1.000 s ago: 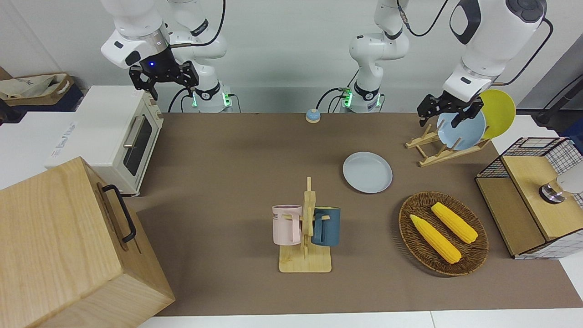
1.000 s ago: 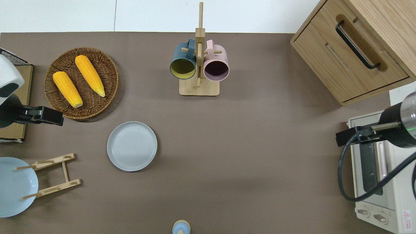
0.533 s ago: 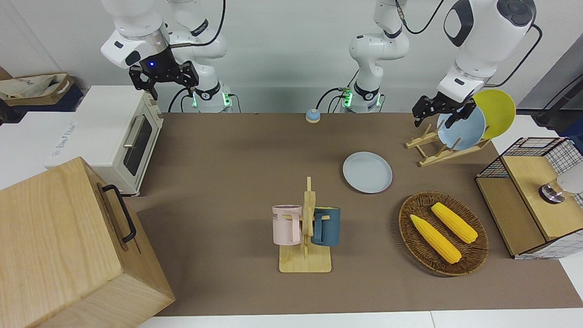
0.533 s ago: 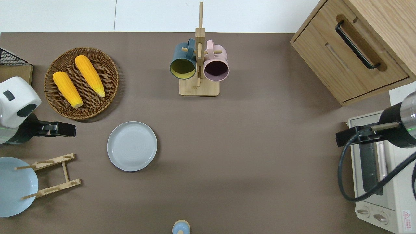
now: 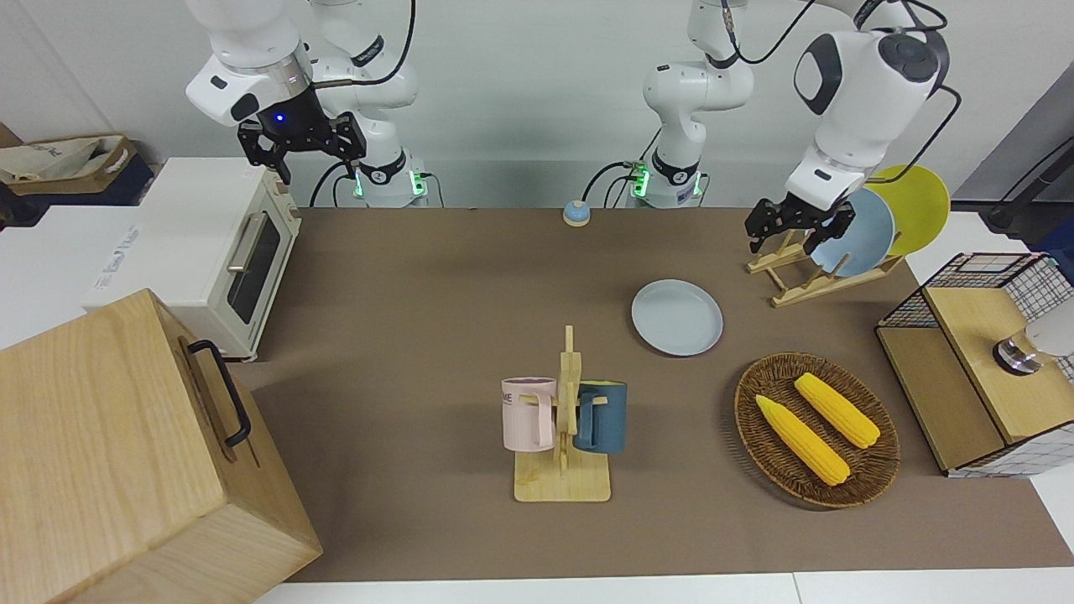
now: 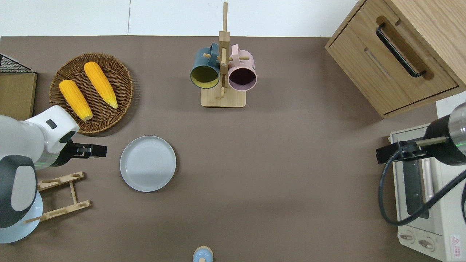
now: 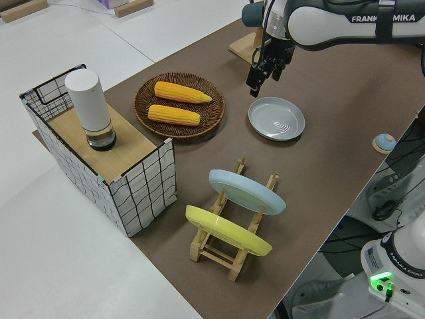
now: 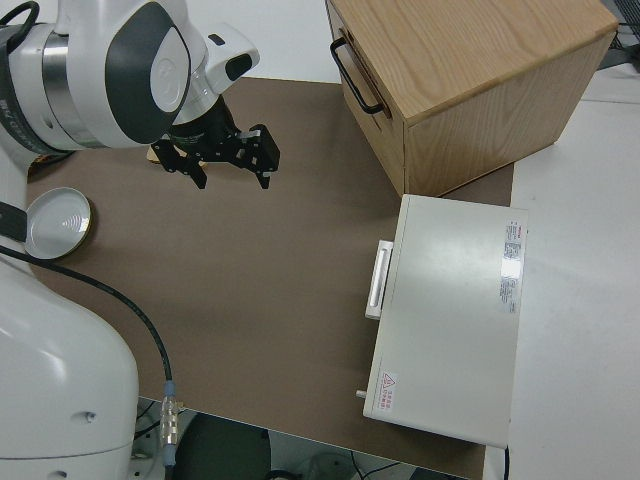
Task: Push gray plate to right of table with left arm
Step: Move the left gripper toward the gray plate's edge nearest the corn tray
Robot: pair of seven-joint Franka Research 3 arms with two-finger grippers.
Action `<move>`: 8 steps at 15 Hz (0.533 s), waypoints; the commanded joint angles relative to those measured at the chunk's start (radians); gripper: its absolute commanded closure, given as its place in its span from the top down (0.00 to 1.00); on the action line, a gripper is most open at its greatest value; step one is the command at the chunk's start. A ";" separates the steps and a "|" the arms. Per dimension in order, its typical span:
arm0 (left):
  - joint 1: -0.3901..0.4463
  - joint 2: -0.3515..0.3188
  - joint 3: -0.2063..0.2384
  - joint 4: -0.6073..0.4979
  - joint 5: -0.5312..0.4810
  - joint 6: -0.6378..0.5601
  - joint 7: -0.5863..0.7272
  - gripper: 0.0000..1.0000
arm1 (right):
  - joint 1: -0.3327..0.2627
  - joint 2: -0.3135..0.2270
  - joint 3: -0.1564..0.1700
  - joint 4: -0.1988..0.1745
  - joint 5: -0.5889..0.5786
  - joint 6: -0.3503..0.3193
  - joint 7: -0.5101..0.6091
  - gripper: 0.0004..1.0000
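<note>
Brown and matte, the long table [image 6: 291, 174] with white edges carries a scatter of kitchen things. Lying flat on it is the round, shallow pale gray plate [image 6: 148, 163], toward the left arm's end, nearer to the robots than the round woven wicker basket [image 6: 123, 78] that holds two yellow corn cobs [image 6: 87, 89]. Beside the plate, closer still to that end, stands a wooden plate rack [image 5: 805, 281] with a sky-blue plate [image 5: 860, 239] and a yellow plate [image 5: 919, 205] propped upright in it.

The white left arm's black two-finger gripper [image 6: 95, 150] hangs over bare table between the gray plate and the rack, just beside the plate's rim and not touching it in the overhead view. In the front view its fingers [image 5: 757, 235] stand apart with nothing between them.

Farther from the robots, near the middle of the table, a wooden mug rack [image 6: 223, 96] carries a dark blue mug [image 6: 204, 69] and a pink mug [image 6: 243, 71]. At the right arm's end sit a white toaster oven [image 5: 214, 252] and a wooden drawer cabinet [image 5: 126, 453] with a black handle. The right gripper [image 5: 300, 144] is parked, its fingers spread apart.
</note>
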 commanded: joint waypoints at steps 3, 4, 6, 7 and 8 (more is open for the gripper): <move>-0.012 -0.041 -0.001 -0.179 -0.017 0.160 -0.041 0.99 | -0.020 -0.002 0.016 0.009 0.004 -0.016 0.012 0.98; -0.024 -0.041 -0.003 -0.208 -0.020 0.196 -0.073 0.99 | -0.019 -0.002 0.016 0.009 0.004 -0.016 0.012 0.98; -0.035 -0.033 -0.004 -0.245 -0.020 0.249 -0.107 0.99 | -0.019 -0.002 0.016 0.009 0.004 -0.016 0.013 0.98; -0.035 -0.029 -0.004 -0.268 -0.020 0.276 -0.107 0.99 | -0.020 -0.002 0.016 0.009 0.004 -0.016 0.013 0.98; -0.035 -0.024 -0.004 -0.292 -0.020 0.321 -0.107 0.99 | -0.020 -0.002 0.016 0.009 0.004 -0.016 0.012 0.98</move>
